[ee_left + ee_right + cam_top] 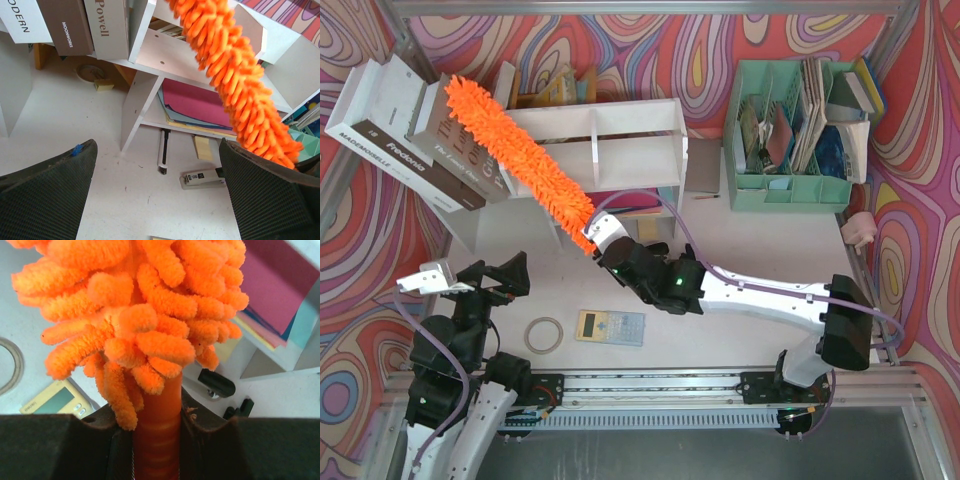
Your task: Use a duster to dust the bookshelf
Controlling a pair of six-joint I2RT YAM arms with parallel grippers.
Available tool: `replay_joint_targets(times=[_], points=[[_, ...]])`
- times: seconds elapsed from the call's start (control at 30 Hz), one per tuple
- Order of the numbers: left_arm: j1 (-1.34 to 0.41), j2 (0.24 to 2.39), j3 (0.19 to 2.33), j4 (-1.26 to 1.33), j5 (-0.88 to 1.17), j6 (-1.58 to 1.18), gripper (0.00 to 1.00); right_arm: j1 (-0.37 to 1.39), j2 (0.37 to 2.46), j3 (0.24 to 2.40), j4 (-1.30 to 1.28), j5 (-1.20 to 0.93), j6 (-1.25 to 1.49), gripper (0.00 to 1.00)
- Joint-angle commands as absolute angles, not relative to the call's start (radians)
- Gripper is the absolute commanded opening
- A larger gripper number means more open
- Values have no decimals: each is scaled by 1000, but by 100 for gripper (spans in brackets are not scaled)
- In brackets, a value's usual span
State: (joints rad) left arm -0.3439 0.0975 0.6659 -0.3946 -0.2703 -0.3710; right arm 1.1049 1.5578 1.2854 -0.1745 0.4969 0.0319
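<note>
The duster (520, 165) is held slanted over the left half of the bookshelf (630, 115), its stiff handle (157, 440) clamped in the right pincer (592, 237); the fluffy head (235, 75) is judged light and yielding. The left pincer (157, 200) is spread, empty.

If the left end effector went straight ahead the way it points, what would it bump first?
The left end effector would probably meet the bookshelf; depth is unclear.
</note>
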Motion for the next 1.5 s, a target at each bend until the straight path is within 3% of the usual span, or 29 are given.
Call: replay_joint_targets(times=[0.0, 0.27, 0.47, 0.87, 1.13, 1.47], points=[[-337, 88, 656, -392, -275, -377, 98, 1104, 1558, 1242, -193, 514, 104, 0], [-337, 94, 656, -391, -270, -377, 98, 1106, 1487, 1220, -227, 519, 119, 0], [-337, 89, 656, -393, -273, -377, 98, 1108, 1489, 1337, -254, 510, 154, 0], [-337, 80, 656, -393, -275, -379, 98, 1128, 1711, 1848, -582, 423, 606, 0], [-337, 55, 657, -398, -289, -380, 98, 1189, 2026, 2395, -990, 473, 756, 0], [-337, 17, 661, -403, -307, -379, 98, 1188, 2063, 2390, -1007, 450, 783, 0]])
